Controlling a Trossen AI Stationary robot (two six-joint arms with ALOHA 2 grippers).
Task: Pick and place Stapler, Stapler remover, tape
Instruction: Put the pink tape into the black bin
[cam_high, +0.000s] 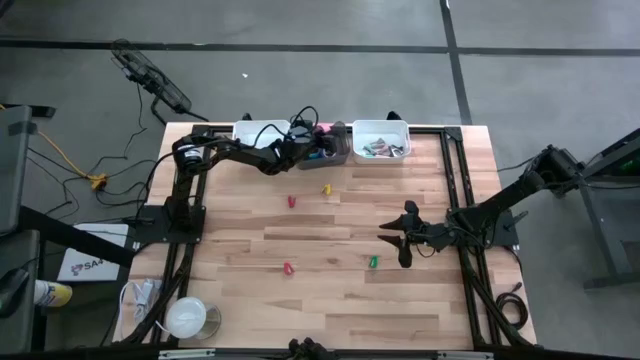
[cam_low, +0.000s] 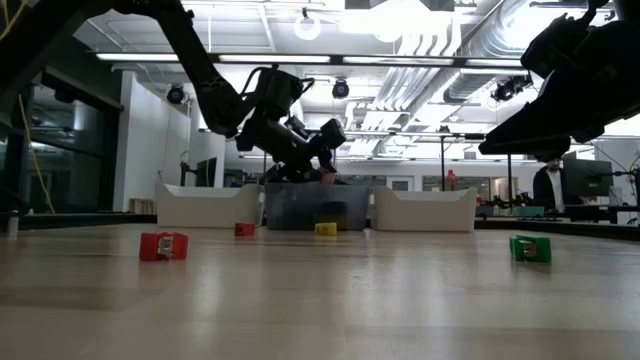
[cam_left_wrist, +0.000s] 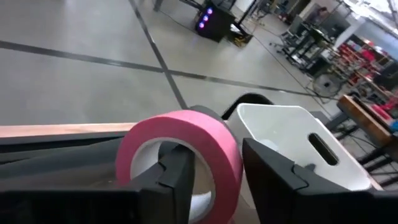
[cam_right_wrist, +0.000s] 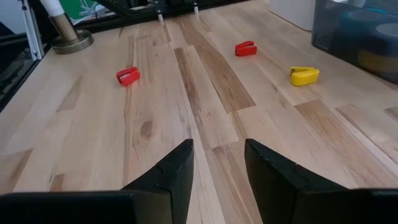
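Left wrist view: pink tape roll, clamped by the left gripper, one finger through the hole, the other outside the rim. White bin just beyond.

High view: left gripper at twelve o'clock on the bench, above the dark centre bin, flanked by white bins and. Right gripper waits at four o'clock, fingers apart, holding nothing. Small solid pieces loose on the bench: red, yellow, red, green.

Step in hand, as judged: placing the tape. Next move calls for lowering over the intended bin, then spreading the fingers so the roll slips free.
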